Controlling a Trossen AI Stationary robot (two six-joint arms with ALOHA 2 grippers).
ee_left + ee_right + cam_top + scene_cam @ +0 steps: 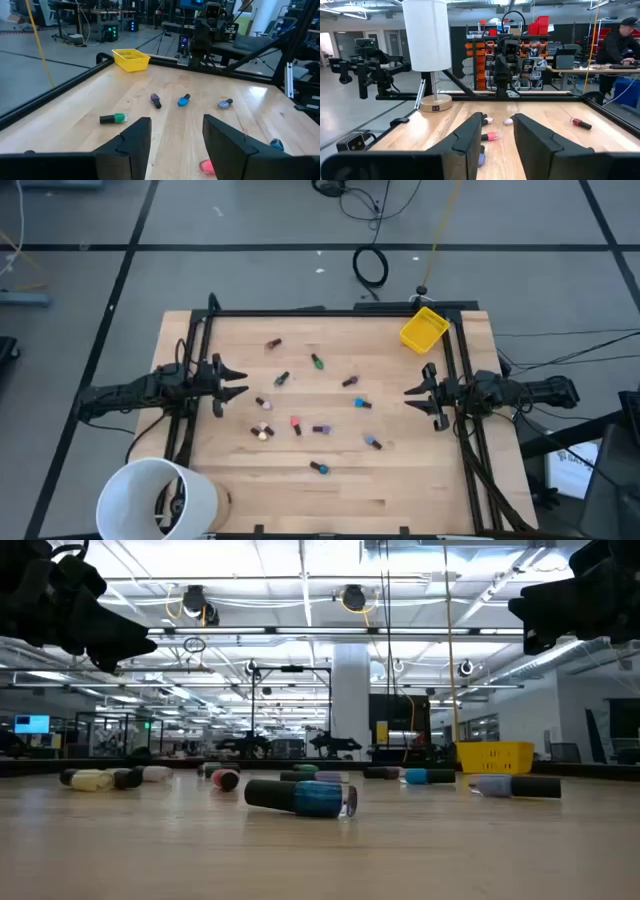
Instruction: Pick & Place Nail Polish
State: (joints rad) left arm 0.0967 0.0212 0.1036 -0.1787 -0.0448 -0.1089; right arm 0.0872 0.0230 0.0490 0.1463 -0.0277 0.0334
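Several tiny nail polish bottles lie on their sides, scattered over the middle of the wooden table (420, 490). Among them are a green one (317, 362), a red one (296, 425) and a blue one (362, 403). A teal bottle (300, 797) lies nearest in the low view. My left gripper (235, 380) hangs open above the table's left side, pointing right; the bottles lie ahead of it (177, 142). My right gripper (415, 398) hangs open above the right side, pointing left (497, 137). Neither touches a bottle.
A yellow plastic bin (423, 329) stands at the far right corner. A lamp with a large white shade (155, 500) stands by the near left corner. Dark frame rails run along the table's left, far and right edges. A person (622, 40) is in the room beyond.
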